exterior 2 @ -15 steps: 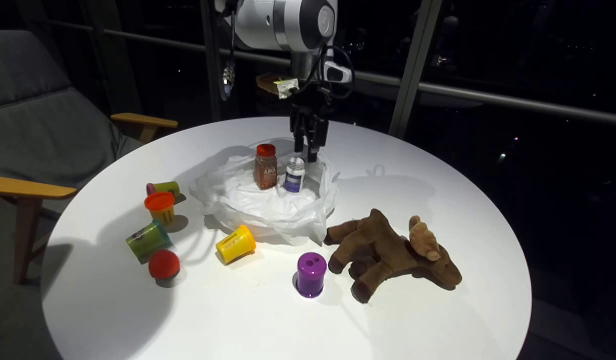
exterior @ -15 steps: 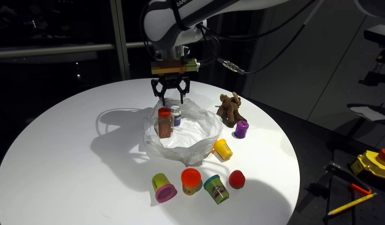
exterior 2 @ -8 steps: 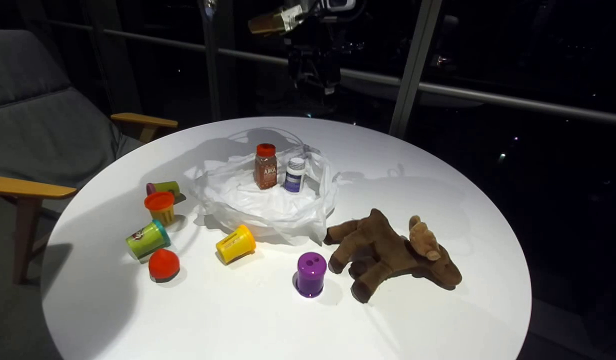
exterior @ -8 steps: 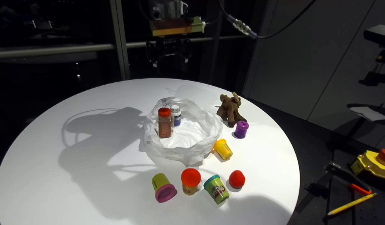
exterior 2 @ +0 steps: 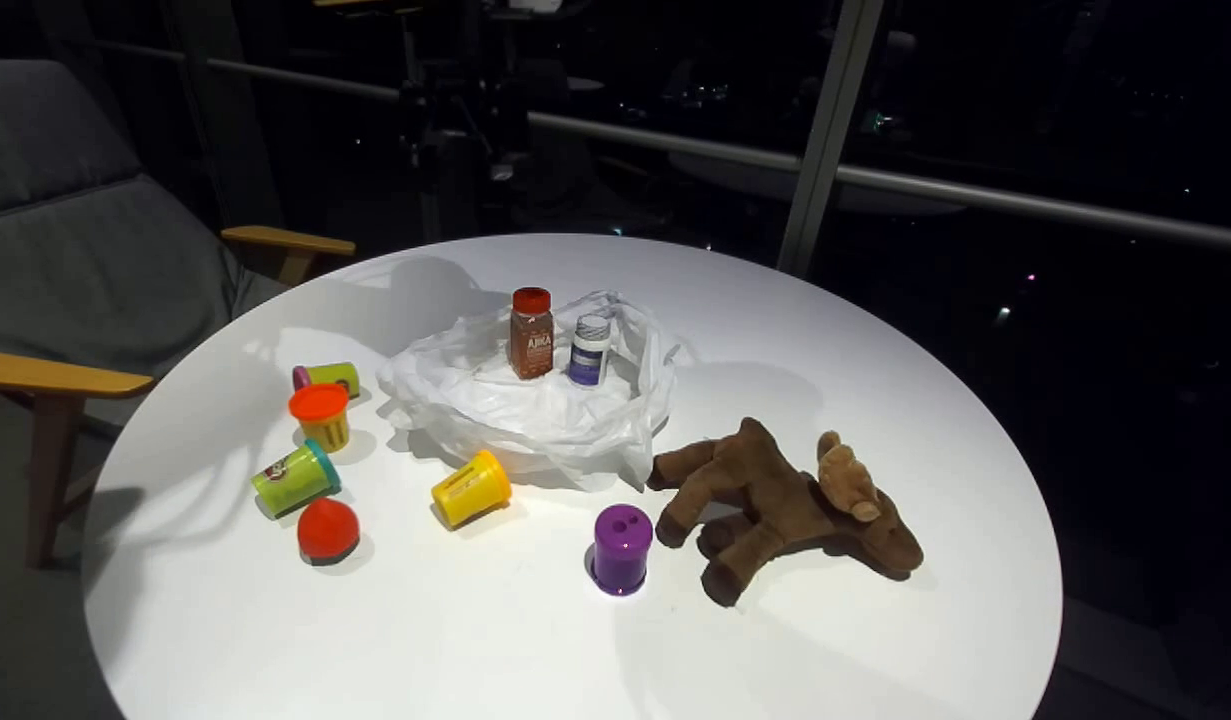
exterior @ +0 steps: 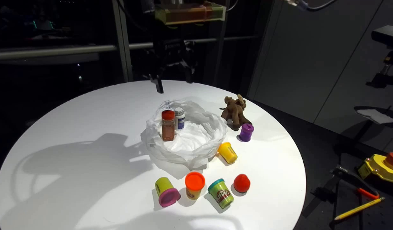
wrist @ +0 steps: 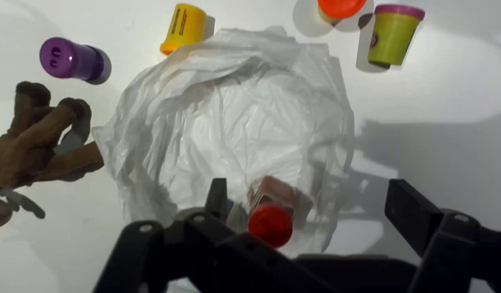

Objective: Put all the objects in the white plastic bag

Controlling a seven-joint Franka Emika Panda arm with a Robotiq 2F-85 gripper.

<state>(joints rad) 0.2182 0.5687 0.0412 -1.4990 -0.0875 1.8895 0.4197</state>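
While your hand point(exterior: 174, 86) hangs above the counter point(exterior 2: 475, 640), fingers point(wrist: 411, 215) spread wide, you've got the red-capped jar point(exterior 2: 531, 340) and white bottle point(exterior 2: 588, 355) standing in the bag point(exterior 2: 525, 435); four tubs point(exterior 2: 472, 488), round red toy point(exterior 2: 328, 530), purple container point(exterior 2: 622, 552) and plush animal point(exterior 2: 770, 500) sit outside it.

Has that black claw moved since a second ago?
Yes, up: in an exterior view, the gripper, earlier over the white bag, now shows higher, against the far edge of the table.
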